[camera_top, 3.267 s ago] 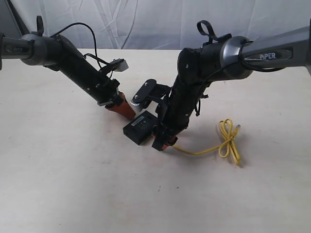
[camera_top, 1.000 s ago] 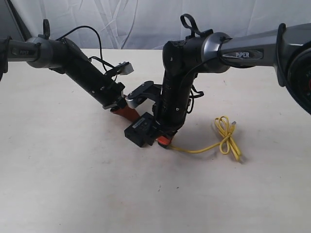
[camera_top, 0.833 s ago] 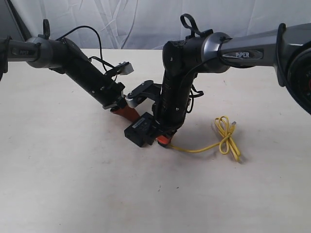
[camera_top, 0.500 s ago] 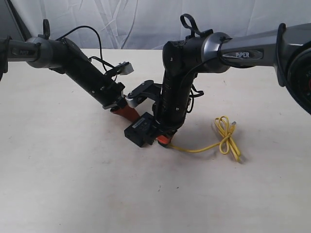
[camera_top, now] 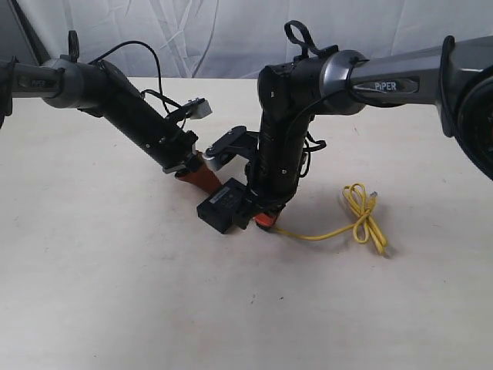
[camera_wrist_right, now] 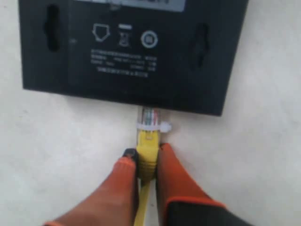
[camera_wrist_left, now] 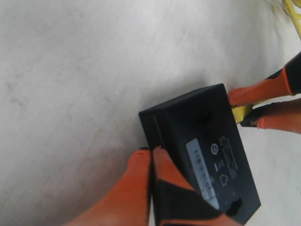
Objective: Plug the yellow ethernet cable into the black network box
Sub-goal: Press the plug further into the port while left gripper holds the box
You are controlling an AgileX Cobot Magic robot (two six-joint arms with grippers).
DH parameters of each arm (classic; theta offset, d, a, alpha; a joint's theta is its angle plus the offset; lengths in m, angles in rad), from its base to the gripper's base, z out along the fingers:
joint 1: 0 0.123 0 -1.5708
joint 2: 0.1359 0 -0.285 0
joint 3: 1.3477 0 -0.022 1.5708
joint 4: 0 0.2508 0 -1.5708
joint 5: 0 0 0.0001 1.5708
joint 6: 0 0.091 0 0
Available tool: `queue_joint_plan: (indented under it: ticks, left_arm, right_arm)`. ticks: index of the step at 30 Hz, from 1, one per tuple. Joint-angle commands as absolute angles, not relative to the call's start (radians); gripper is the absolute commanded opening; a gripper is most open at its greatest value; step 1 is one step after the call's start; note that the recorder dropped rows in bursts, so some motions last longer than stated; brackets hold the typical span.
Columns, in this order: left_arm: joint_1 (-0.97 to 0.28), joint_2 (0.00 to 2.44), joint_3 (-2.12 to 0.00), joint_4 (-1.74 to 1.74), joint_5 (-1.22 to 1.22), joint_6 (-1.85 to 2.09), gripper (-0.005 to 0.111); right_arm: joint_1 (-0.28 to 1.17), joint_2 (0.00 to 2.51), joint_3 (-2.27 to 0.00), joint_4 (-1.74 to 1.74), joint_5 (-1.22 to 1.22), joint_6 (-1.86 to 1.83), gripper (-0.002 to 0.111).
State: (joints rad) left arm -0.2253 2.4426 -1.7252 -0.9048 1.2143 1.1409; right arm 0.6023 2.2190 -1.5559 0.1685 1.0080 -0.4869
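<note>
Right gripper (camera_wrist_right: pixel 146 154) is clenched on the cable (camera_wrist_right: pixel 148 140) just behind its clear plug, and the plug's tip meets the edge of the box (camera_wrist_right: pixel 131 56); how deep it goes, can't tell. Left gripper (camera_wrist_left: pixel 151 153), at the box's 11 o'clock, has its fingers pinched together, tips pressing the box's rim. The box lies mid-table (camera_top: pixel 115 293), with the cable's loop at its 3 o'clock.

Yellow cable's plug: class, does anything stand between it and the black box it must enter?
Nothing visible does. In the right wrist view the right gripper pinches the cable just behind its clear plug, whose tip meets the box at its edge. Only bare table lies on either side.
</note>
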Motion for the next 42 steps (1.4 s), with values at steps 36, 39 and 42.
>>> queue_joint_plan:
  ticks: [36, 39, 42]
  left_arm:
    - [-0.23, 2.444, -1.725, -0.908, 1.221, 1.137, 0.0]
    - [-0.23, 2.444, -1.725, -0.908, 1.221, 1.137, 0.0]
    - [-0.23, 2.444, -1.725, -0.908, 1.221, 1.137, 0.0]
  right_arm:
    - [0.599, 2.203, -1.562, 0.266, 0.944, -0.471, -0.001]
    - [0.597, 2.204, -1.562, 0.26, 0.924, -0.461, -0.001]
    - [0.591, 2.204, -1.562, 0.226, 0.921, -0.422, -0.001]
